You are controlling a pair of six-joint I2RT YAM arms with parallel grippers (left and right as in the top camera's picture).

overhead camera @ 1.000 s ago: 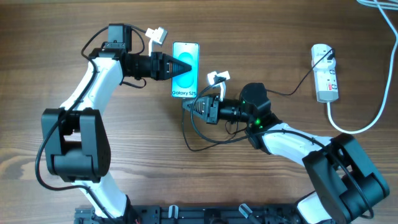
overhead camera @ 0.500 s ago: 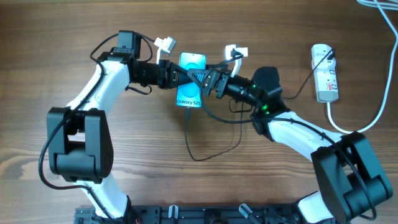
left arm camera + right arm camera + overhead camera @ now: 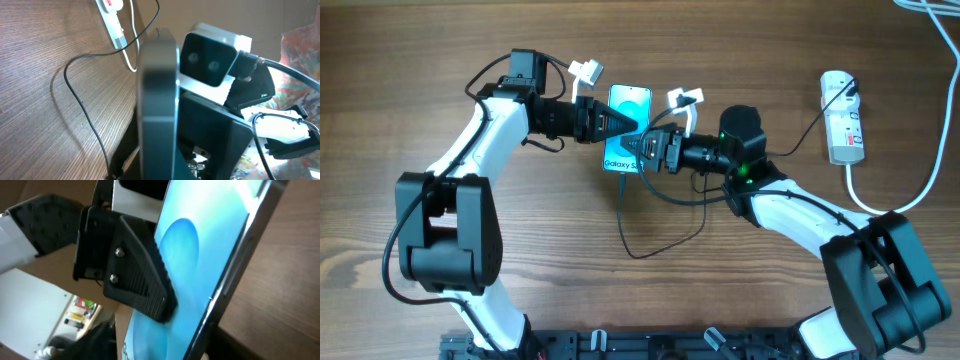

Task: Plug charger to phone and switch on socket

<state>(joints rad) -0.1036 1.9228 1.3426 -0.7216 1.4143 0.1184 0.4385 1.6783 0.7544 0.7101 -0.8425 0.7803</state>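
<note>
The phone [image 3: 631,102], its cyan screen lit, is held tilted off the table, and my left gripper [image 3: 623,123] is shut on its face and back. The left wrist view has the phone [image 3: 157,90] edge-on. In the right wrist view a black left finger pad [image 3: 145,290] presses on the phone's screen [image 3: 200,265]. My right gripper [image 3: 642,155] sits at the phone's lower right edge, jaws apart on either side of it. The thin black charger [image 3: 625,225] hangs from the phone's bottom end, loops over the table and runs to the white socket [image 3: 844,125].
A thick white lead [image 3: 910,205] curves from the socket along the table's right side and off the top right corner. The socket [image 3: 111,10] and black cable [image 3: 80,107] also show in the left wrist view. The right wrist's camera housing [image 3: 210,60] is close behind the phone.
A second ago the phone lay flatter and my right gripper was shut at its bottom end. The phone has since shifted and tilted; the right jaws opened, rose to its right edge, then dropped slightly.
</note>
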